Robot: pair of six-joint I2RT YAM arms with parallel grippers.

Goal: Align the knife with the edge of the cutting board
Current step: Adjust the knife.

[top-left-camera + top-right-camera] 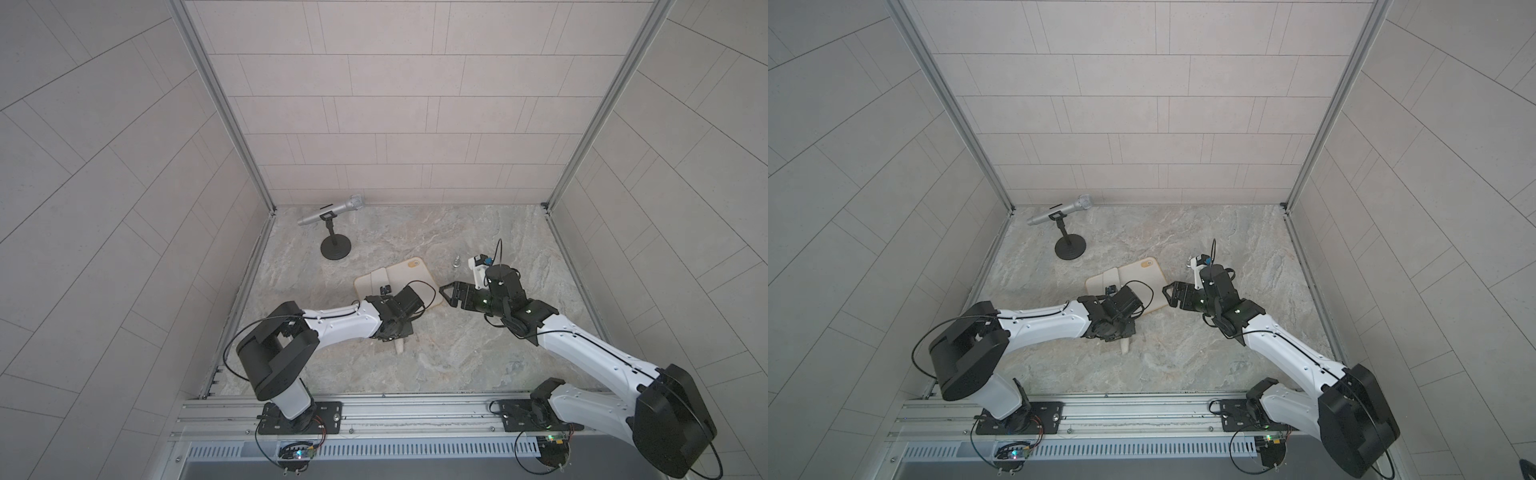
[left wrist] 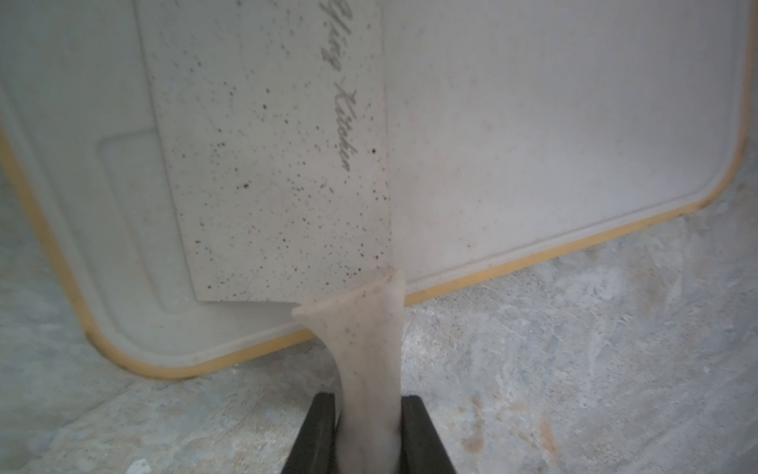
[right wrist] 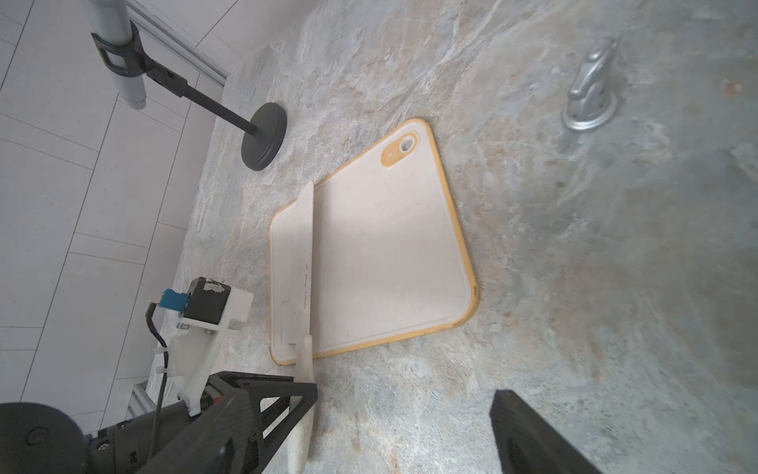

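The cream cutting board (image 1: pixel 411 276) (image 1: pixel 1144 274) (image 3: pixel 389 254) lies flat mid-table, its hole at the far corner. The knife's speckled whitish blade (image 2: pixel 279 164) (image 3: pixel 303 254) (image 1: pixel 376 278) rests on the board's left part, roughly along its left side edge with a strip of board between. Its pale handle (image 2: pixel 369 369) sticks out past the near edge. My left gripper (image 2: pixel 369 435) (image 1: pixel 395 334) is shut on that handle. My right gripper (image 1: pixel 444 293) (image 3: pixel 377 414) stands open over bare tabletop by the board's near right corner, holding nothing; both fingers show.
A silver microphone (image 1: pixel 332 212) (image 1: pixel 1059 212) on a black stand with round base (image 3: pixel 264 141) stands at the back left. A small silver horse-head figure (image 1: pixel 456 262) (image 3: pixel 590 90) stands right of the board. Tiled walls close off three sides of the marbled tabletop.
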